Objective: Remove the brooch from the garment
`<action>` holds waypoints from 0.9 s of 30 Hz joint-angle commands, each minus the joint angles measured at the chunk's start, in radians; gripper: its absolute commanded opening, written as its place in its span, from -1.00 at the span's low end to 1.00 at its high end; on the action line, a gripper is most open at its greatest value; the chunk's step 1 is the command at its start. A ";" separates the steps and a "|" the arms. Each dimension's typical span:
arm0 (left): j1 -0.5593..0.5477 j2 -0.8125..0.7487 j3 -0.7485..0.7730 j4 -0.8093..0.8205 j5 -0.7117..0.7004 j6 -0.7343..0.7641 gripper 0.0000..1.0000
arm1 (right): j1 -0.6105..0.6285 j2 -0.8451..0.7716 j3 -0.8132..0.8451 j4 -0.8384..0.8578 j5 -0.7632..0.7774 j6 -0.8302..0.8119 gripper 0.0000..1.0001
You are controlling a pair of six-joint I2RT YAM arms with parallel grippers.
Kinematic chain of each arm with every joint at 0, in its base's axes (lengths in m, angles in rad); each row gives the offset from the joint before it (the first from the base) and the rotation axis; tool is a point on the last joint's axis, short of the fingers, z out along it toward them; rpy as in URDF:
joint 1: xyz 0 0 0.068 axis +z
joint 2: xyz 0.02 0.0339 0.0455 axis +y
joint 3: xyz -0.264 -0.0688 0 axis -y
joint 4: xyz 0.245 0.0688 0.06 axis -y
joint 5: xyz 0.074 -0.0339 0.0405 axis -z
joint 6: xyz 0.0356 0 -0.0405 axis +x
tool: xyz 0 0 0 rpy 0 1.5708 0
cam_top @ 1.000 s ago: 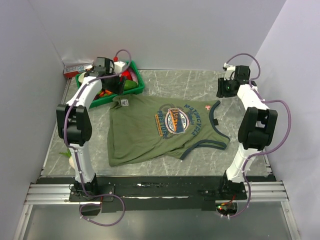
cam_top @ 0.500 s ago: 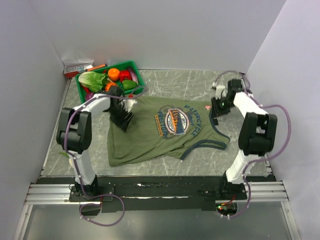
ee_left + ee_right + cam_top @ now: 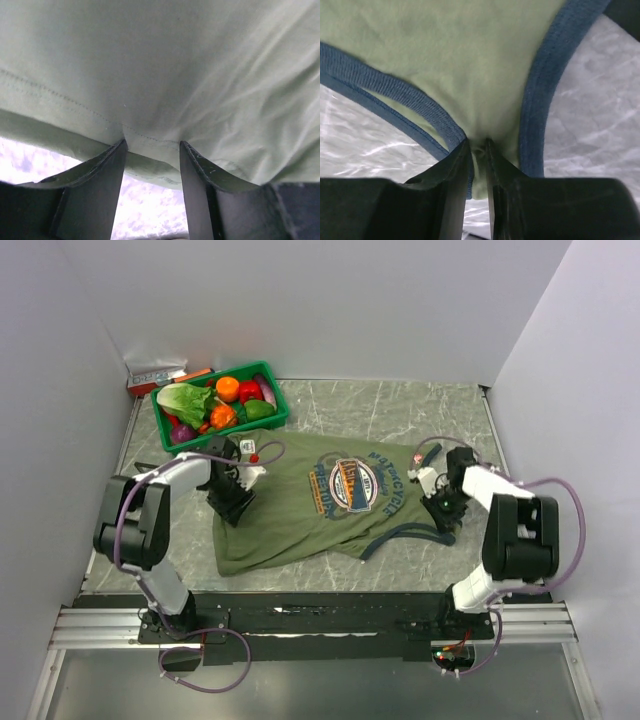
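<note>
Two grippers work the garment [image 3: 290,515]: right gripper [image 3: 477,145] is pinched on the navy-trimmed strap; left gripper [image 3: 152,146] straddles the hem, jaws apart. Brooch [image 3: 416,457] is pinned near the neckline, just beside the right gripper.

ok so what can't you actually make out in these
- Brooch: only a tiny pink speck in the top view, so its clasp is unreadable. It falls outside both wrist views.
- Left pincer: the left wrist view shows the shirt hem between its fingers, but the fingertips press into the cloth and hide whether it is gripped.
- Right pincer: pinched cloth hides its tips in the right wrist view.
</note>
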 commanded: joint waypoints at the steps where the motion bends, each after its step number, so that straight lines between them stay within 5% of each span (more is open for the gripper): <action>1: 0.033 -0.041 -0.172 -0.052 -0.126 0.067 0.07 | 0.007 -0.107 -0.183 0.010 0.119 -0.147 -0.49; 8: 0.034 -0.222 -0.247 -0.162 -0.149 0.102 0.07 | 0.004 -0.381 -0.292 -0.128 0.100 -0.253 -0.51; 13: 0.033 -0.233 0.018 -0.256 -0.008 0.110 0.21 | -0.052 -0.480 -0.012 -0.289 -0.195 -0.293 -0.27; 18: -0.002 0.014 0.401 -0.256 0.110 0.018 0.29 | -0.051 -0.258 0.186 -0.147 -0.377 0.019 0.11; 23: -0.016 0.219 0.640 -0.241 0.189 -0.148 0.26 | -0.054 0.087 0.407 -0.086 -0.424 0.323 0.22; 27: -0.041 0.308 0.771 -0.181 0.189 -0.223 0.27 | -0.057 0.169 0.444 -0.039 -0.439 0.490 0.21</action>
